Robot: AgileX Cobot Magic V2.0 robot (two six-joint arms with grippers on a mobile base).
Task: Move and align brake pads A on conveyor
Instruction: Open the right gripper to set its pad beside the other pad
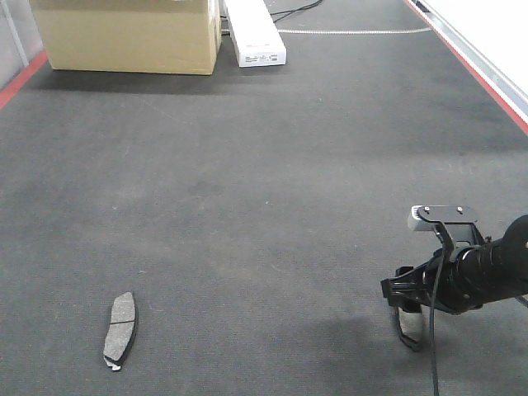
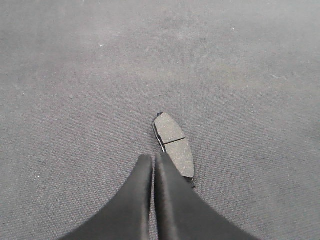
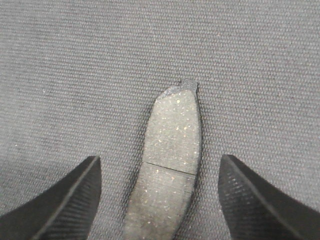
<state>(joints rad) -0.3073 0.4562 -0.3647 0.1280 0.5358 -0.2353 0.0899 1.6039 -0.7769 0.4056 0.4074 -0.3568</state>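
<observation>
Two brake pads A show on the dark grey conveyor (image 1: 247,190). One grey curved pad (image 1: 121,330) lies flat near the front left. In the left wrist view this pad (image 2: 174,142) lies just ahead and right of my left gripper (image 2: 153,158), whose jaws are shut with nothing between them. My left gripper is out of the front view. My right gripper (image 1: 409,323) hangs low at the front right. It is open (image 3: 159,162) and straddles a second pad (image 3: 172,145), which lies flat on the belt between the fingers (image 3: 85,190) without touching them.
A cardboard box (image 1: 128,33) and a long white box (image 1: 256,33) stand at the far end of the belt. Red edge strips (image 1: 21,78) run along both sides. A bright metal surface (image 1: 495,33) lies beyond the right edge.
</observation>
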